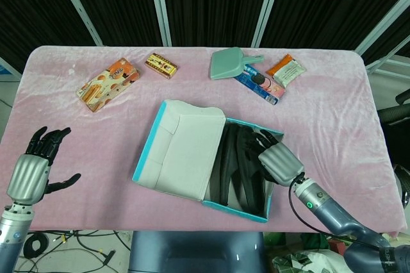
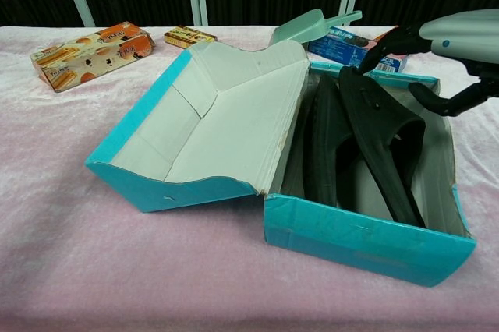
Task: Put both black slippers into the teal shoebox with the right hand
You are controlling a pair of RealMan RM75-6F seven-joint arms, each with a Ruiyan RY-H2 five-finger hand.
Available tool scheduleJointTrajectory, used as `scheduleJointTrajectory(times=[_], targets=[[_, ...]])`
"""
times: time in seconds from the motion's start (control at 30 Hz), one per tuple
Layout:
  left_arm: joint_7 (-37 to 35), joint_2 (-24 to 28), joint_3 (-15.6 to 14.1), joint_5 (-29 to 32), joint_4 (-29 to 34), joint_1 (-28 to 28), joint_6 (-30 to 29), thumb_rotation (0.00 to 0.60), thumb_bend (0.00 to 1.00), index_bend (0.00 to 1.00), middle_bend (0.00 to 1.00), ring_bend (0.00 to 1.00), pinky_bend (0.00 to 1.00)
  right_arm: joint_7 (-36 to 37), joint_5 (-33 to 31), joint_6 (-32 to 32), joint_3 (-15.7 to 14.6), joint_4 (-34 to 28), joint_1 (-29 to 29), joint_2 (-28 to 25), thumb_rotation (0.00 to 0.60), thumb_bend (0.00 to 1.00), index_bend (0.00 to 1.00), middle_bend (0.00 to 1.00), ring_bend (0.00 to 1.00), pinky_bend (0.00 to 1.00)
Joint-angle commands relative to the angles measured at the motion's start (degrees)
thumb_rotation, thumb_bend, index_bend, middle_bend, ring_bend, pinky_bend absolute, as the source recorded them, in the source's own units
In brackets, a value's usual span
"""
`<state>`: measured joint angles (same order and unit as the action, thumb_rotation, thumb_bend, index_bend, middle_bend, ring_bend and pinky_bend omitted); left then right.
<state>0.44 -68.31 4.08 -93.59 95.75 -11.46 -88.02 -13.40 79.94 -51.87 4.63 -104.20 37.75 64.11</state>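
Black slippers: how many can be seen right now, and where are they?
2. Both lie side by side inside the teal shoebox: the left slipper by the lid hinge, the right slipper under the right hand. No others visible on the table.

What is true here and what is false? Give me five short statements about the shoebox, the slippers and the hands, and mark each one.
1. Both black slippers lie inside the teal shoebox. True.
2. The shoebox lid is shut. False: it is folded open to the side.
3. The right hand is over the open box, its fingers at the slippers. True.
4. The left hand holds a slipper. False: it holds nothing, fingers apart, at the table's near left edge.
5. The green dustpan sits inside the box. False: it lies on the pink cloth at the far side, among the snack packs.
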Motion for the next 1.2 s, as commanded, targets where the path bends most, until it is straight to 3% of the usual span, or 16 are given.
scheduleJointTrajectory(times=[0.03, 0.33, 0.73, 1.0, 1.2], targets=[[-0.18, -0.05, -0.02, 0.12, -0.17, -0.01, 0.08, 0.6, 0.01, 0.0, 0.15, 0.12, 0.07, -1.99, -1.53, 0.82, 0.46, -0.46, 0.84, 0.61, 0.6, 0.66, 0.22, 0.17, 0.01, 0.04], [-0.98, -0.33, -0.13, 0.3, -0.98, 0.07, -0.02, 0.6, 0.01, 0.0, 0.15, 0.12, 0.07, -6.5, -6.7, 3.36, 1.01, 1.52, 3.04, 2.42, 0.6, 0.66, 0.22, 0.18, 0.01, 0.04], [-0.93, -0.44, -0.12, 0.27, -1.01, -0.04, -0.03, 0.6, 0.01, 0.0, 0.15, 0.12, 0.07, -9.76, -11.0, 4.87, -1.06, 6.36, 3.53, 4.64, 0.6, 0.66, 0.22, 0.18, 0.01, 0.04], [-0.71, -0.35, -0.17, 0.22, -0.69, 0.09, -0.27, 0.6, 0.01, 0.0, 0.15, 0.12, 0.07, -9.67, -10.6, 4.7, -2.0, 7.84, 3.4, 5.62, 0.6, 0.66, 0.22, 0.19, 0.01, 0.04], [-0.77, -0.36, -0.16, 0.2, -0.68, 0.22, -0.56, 0.6, 0.01, 0.0, 0.15, 0.12, 0.07, -9.0, -7.65, 1.9, -1.51, 5.63, 2.92, 4.36, 0.6, 0.66, 0.22, 0.19, 0.01, 0.04]])
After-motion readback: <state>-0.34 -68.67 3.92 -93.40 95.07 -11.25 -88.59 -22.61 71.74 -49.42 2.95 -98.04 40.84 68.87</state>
